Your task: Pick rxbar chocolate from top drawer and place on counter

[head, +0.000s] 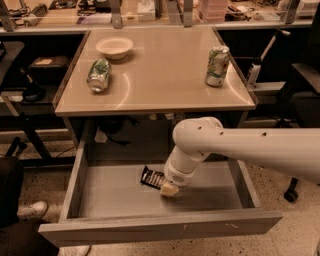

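Observation:
The rxbar chocolate (151, 176) is a black wrapper with pale text, lying on the grey floor of the open top drawer (110, 192), near its middle. My gripper (169, 189) hangs from the white arm and reaches down into the drawer. Its pale tip is at the bar's right end, touching or just over it. The arm hides that end of the bar. The beige counter (160, 75) is above the drawer.
On the counter are a white bowl (114, 47) at the back left, a green-and-white can (98, 75) lying on its side at the left, and an upright can (216, 65) at the right. A person's shoe (31, 210) is left of the drawer. A cluttered bench (150, 10) is behind.

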